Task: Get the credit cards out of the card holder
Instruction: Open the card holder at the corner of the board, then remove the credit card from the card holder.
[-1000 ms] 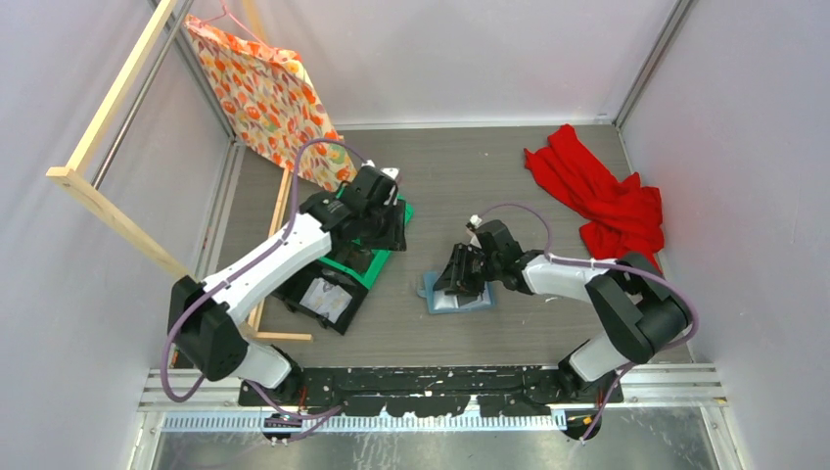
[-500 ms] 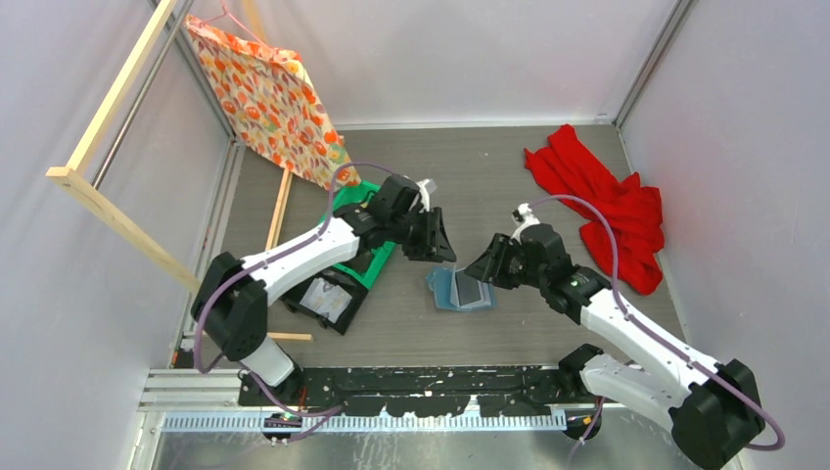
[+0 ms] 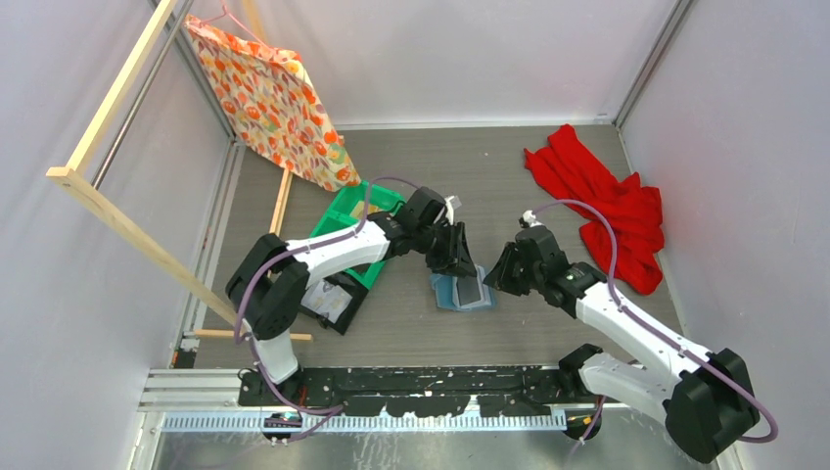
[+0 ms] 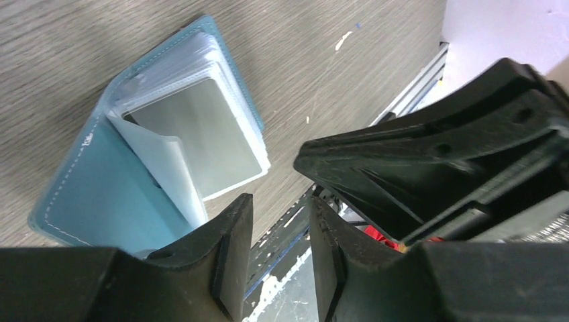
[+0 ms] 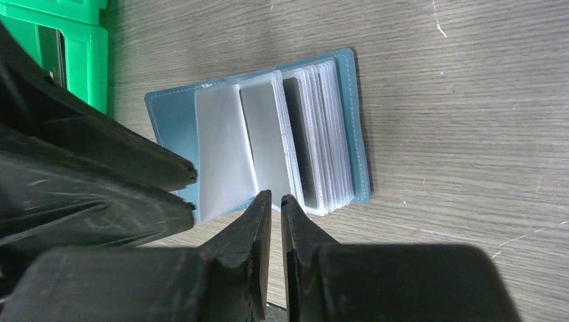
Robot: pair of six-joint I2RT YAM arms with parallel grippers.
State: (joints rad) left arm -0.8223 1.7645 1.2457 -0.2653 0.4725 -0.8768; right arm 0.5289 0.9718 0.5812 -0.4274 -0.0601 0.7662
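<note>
while the blue-teal card holder (image 3: pixel 445 296) lies spread open on the table (image 3: pixel 411 328), mid-width and nearer the front edge, both grippers hang close. the left gripper (image 4: pixel 278 208) is at its far edge, jaws parted and empty. the right gripper (image 5: pixel 276 200) is at its right edge, fingers almost pressed together with only a thin slit left. pale grey credit cards (image 5: pixel 265 141) sit in its clear sleeves.
</note>
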